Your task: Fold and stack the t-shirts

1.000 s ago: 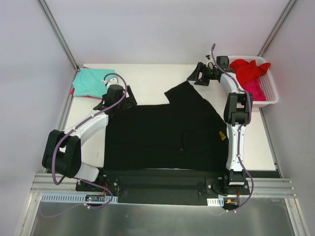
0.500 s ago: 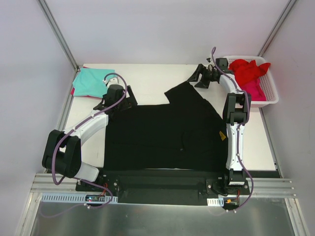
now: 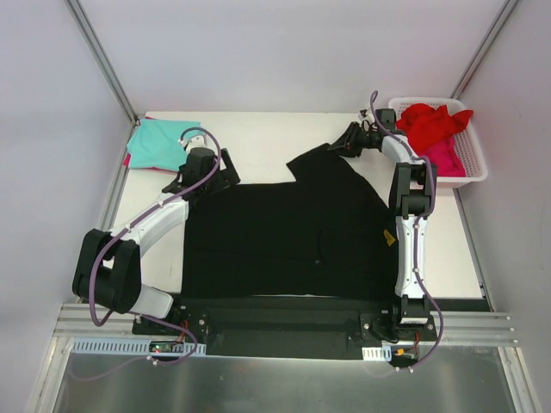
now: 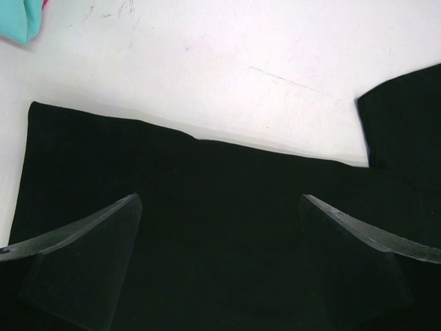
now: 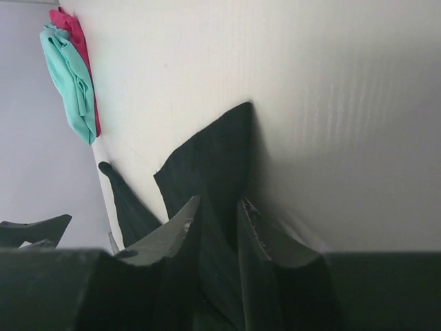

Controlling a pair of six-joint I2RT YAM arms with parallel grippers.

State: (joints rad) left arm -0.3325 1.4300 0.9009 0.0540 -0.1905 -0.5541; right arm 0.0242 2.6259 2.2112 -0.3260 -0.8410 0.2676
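The black t-shirt (image 3: 284,232) lies spread flat on the white table (image 3: 258,129), one sleeve (image 3: 323,159) pointing to the back right. My right gripper (image 3: 344,144) sits at that sleeve's tip, its fingers drawn close with black cloth (image 5: 217,158) between them (image 5: 219,201), not yet pinched. My left gripper (image 3: 207,182) hovers wide open over the shirt's back-left edge (image 4: 207,141), nothing between its fingers (image 4: 220,200). A folded teal t-shirt (image 3: 159,142) lies at the back left over a pink-red one (image 5: 72,27). Red (image 3: 435,120) and pink (image 3: 448,159) t-shirts fill the basket.
The white slotted basket (image 3: 473,168) stands at the table's back right corner, close to my right arm. Bare white table (image 4: 241,55) shows beyond the black shirt. Grey walls and metal frame posts enclose the table on three sides.
My right gripper has moved down onto the sleeve tip and its fingers have closed in on the cloth. The left arm has stayed put.
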